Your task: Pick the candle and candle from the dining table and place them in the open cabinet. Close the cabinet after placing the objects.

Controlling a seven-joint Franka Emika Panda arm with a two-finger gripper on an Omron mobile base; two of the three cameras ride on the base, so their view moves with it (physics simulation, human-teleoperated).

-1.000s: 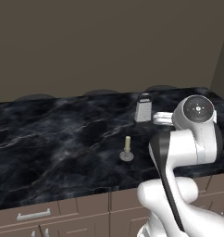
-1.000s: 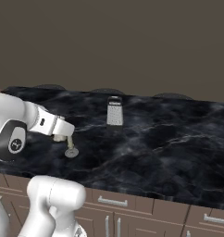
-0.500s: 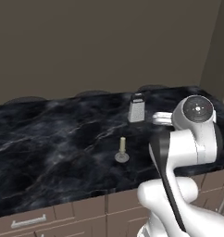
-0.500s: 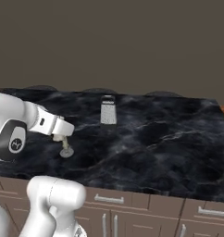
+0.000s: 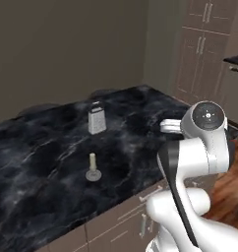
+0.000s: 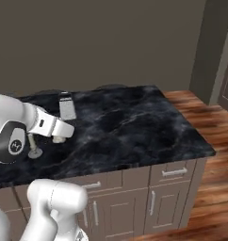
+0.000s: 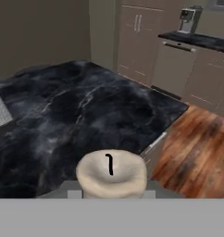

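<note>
Gripping what appears to be the short candle (image 7: 111,173), the gripper (image 6: 59,138) rides as the base turns away from the table (image 5: 37,162); cabinets now show at two o'clock. The stick candle (image 5: 93,167) waits near the grater (image 5: 96,118).

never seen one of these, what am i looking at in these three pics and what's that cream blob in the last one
It is a rendered kitchen with a white robot arm on a base that can drive. Two pictures come from cameras on the base, behind the arm to its left and right. The third looks out from the hand itself. On the black marble dining table stand a slim candle on a grey dish and a box grater. The cream blob is a short candle stub with a dark wick, carried at the tool. Behind the table are brown cabinets.
</note>
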